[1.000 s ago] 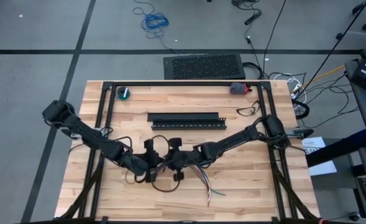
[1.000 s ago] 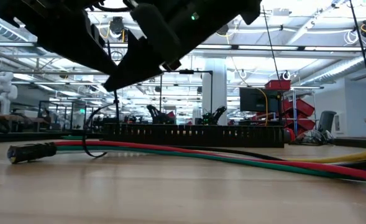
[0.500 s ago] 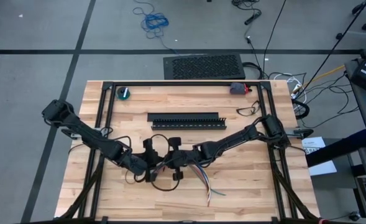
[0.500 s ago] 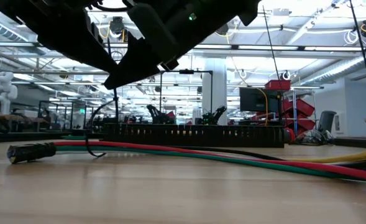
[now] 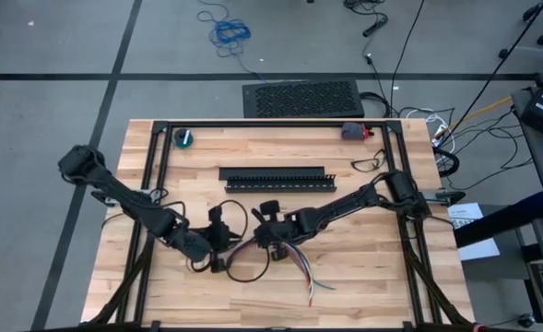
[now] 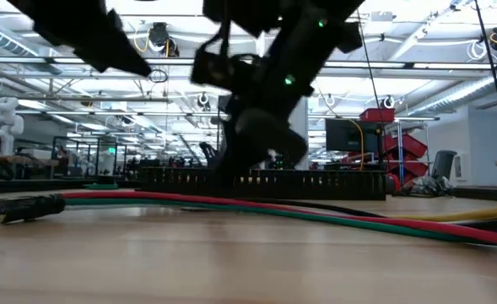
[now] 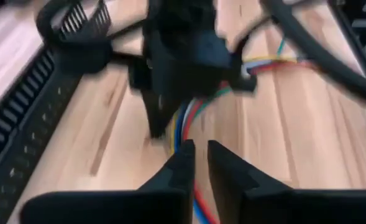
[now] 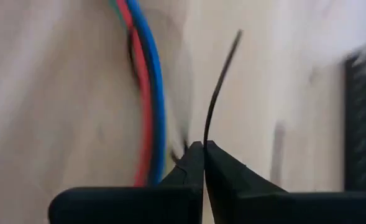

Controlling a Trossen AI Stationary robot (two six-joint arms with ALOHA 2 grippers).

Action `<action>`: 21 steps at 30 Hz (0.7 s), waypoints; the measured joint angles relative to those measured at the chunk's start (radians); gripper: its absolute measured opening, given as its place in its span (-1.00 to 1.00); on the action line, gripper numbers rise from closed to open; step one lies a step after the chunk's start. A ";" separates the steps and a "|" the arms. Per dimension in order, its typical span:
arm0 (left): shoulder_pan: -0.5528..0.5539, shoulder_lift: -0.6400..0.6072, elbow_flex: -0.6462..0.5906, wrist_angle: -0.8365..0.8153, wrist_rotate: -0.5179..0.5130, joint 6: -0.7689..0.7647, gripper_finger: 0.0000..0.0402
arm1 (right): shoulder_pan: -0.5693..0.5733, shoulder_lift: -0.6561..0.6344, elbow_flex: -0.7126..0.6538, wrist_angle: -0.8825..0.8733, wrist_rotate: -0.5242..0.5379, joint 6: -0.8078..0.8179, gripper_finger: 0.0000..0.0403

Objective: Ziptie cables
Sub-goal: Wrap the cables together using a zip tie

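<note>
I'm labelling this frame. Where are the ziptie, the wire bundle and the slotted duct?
ziptie (image 8: 215, 93): right wrist view, mid-strip above the shut fingers.
wire bundle (image 6: 256, 205): low view, red wire mid-length.
slotted duct (image 5: 276, 176): high view, middle of its length.

The high view is evenly and brightly lit from overhead, and only soft, short shadows are cast on the wooden counter (image 5: 363, 267). In the low view, the arms are rendered as dark silhouettes against glaring ceiling lights (image 6: 159, 38) in the room behind, and the near counter surface is thrown out of focus. Both wrist views are smeared by motion blur: the cables (image 7: 189, 121) are softened, and the wood grain is washed out to a pale haze in the right wrist view.
</note>
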 joint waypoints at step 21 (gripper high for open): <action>-0.056 0.203 -0.003 0.000 0.035 -0.173 -0.57 | 0.062 -0.093 -0.046 -0.074 0.211 0.079 -1.00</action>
